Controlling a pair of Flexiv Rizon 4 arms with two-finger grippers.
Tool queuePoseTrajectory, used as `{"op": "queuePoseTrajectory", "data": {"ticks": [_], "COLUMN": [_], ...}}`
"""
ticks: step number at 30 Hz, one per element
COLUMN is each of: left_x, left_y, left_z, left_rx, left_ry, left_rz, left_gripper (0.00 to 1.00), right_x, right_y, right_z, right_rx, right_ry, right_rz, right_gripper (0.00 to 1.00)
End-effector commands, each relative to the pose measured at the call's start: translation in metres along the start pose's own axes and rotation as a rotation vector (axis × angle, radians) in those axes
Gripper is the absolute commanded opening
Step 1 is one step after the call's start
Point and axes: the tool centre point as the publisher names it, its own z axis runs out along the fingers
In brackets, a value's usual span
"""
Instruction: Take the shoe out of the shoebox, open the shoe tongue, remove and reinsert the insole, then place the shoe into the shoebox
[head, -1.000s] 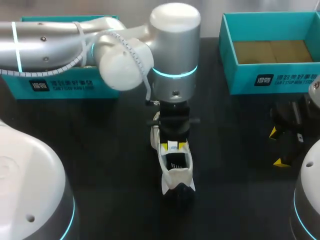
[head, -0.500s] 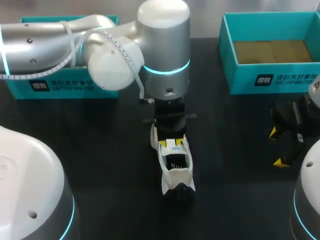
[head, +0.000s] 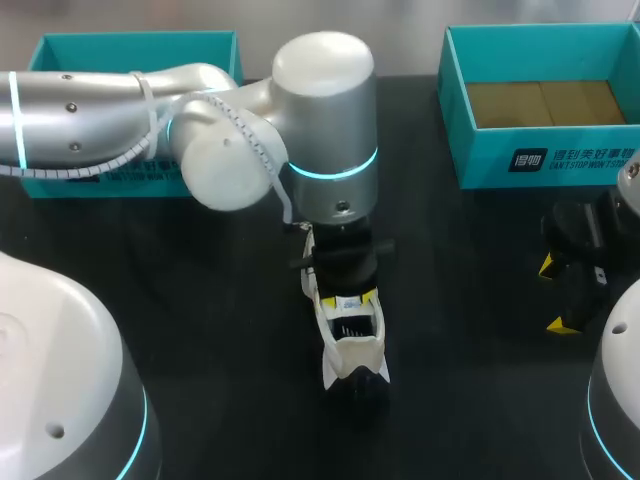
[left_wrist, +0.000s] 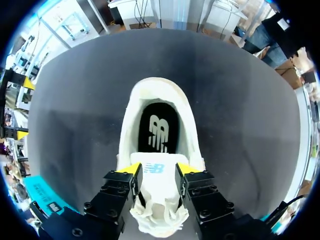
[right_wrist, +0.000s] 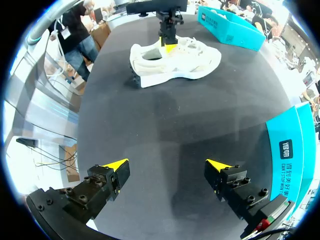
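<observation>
**Left hand pinching the shoe tongue**

We are gripping the white tongue (left_wrist: 156, 187) with our left hand (left_wrist: 158, 169), both yellow tips pressing it from either side with only a narrow gap between them. Just ahead of the fingers, the dark insole (left_wrist: 158, 131) is showing inside the shoe (left_wrist: 129, 125). The shoe is standing upright in the middle of the counter (head: 200, 300), heel toward the near edge. Our right hand (right_wrist: 167, 165) is hovering by the counter's right edge, spread wide and holding nothing, well apart from the shoe. A teal shoebox (head: 540, 150) is sitting at the far right corner, and a second shoebox (head: 130, 50) at the far left corner.
</observation>
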Motion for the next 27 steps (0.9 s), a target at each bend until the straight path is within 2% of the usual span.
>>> {"op": "queuePoseTrajectory", "data": {"ticks": [1, 4, 9, 10, 11, 13, 16, 19, 27], "left_x": [0.014, 0.013, 0.012, 0.012, 0.012, 0.013, 0.016, 0.025, 0.025], "left_y": [-0.006, -0.008, -0.012, -0.015, -0.019, -0.027, -0.035, -0.04, -0.04], "left_z": [-0.034, -0.047, -0.064, -0.068, -0.073, -0.08, -0.092, -0.111, -0.111], "left_rx": [-0.018, -0.028, 0.001, 0.005, 0.009, 0.032, 0.067, 0.033, 0.033], "left_ry": [-0.025, -0.019, 0.005, 0.004, 0.004, 0.019, 0.026, -0.006, -0.006], "left_rz": [-0.008, -0.034, -0.138, -0.153, -0.174, -0.226, -0.301, -0.433, -0.433], "left_gripper": [0.44, 0.46, 0.5, 0.56, 0.77, 1.0, 1.0, 1.0, 1.0], "right_x": [0.001, 0.001, 0.001, 0.001, 0.001, 0.001, 0.001, 0.001, 0.001], "right_y": [0.0, 0.0, 0.0, 0.0, 0.0, 0.0, 0.0, 0.0, 0.0], "right_z": [0.001, 0.001, 0.001, 0.001, 0.001, 0.001, 0.001, 0.001, 0.001], "right_rx": [0.001, 0.001, 0.001, 0.001, 0.001, 0.001, 0.001, 0.001, 0.001], "right_ry": [-0.003, -0.003, -0.003, -0.003, -0.003, -0.003, -0.003, -0.003, -0.003], "right_rz": [0.0, 0.0, 0.0, 0.0, 0.0, 0.0, 0.0, 0.0, 0.0], "right_gripper": [1.0, 1.0, 1.0, 1.0, 1.0, 1.0, 1.0, 1.0, 1.0]}}
